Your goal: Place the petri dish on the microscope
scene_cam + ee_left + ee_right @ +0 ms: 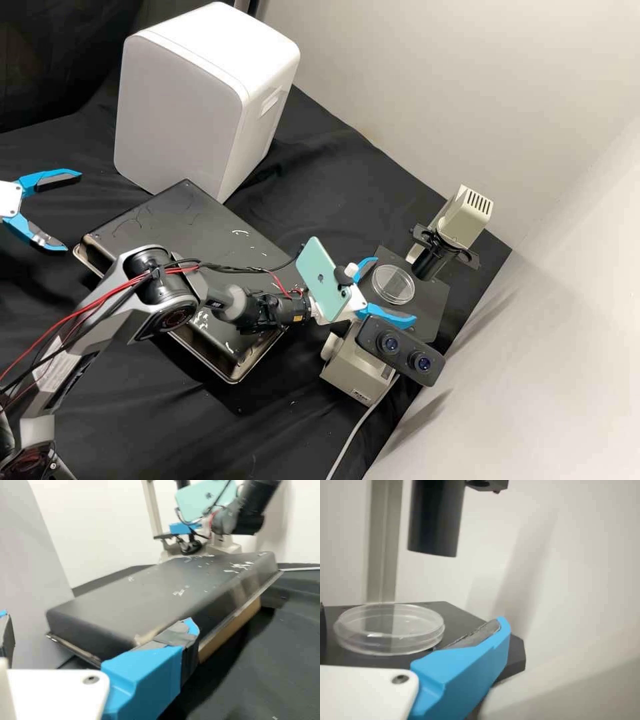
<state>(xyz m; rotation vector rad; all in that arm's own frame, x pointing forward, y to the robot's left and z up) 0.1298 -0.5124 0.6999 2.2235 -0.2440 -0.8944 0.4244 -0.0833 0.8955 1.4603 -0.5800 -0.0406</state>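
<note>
From where I stand, the petri dish (pixel 393 283) already lies flat on the black platform (pixel 437 313) of the microscope (pixel 363 377), just beside the black tube (pixel 427 260) that hangs over it. The right gripper (pixel 393 291) is spread wide, one blue finger to either side of the dish, and as far as I can tell neither touches it, so I'd call the dish let go. In the right wrist view the dish (pixel 389 627) rests level on the platform (pixel 462 617), with the tube (pixel 432 517) above and a little to one side. The job looks all but done, and what remains is getting out cleanly. I'd keep the fingers wide and draw the arm straight back along its own line, without swinging sideways, since a brush on the rim would slide so light a dish. The nearer finger sits close above the eyepieces (pixel 403 350), so it wants a slight lift first. The left gripper (pixel 72 211) hangs open and empty, well apart across the tray (pixel 180 227).
</note>
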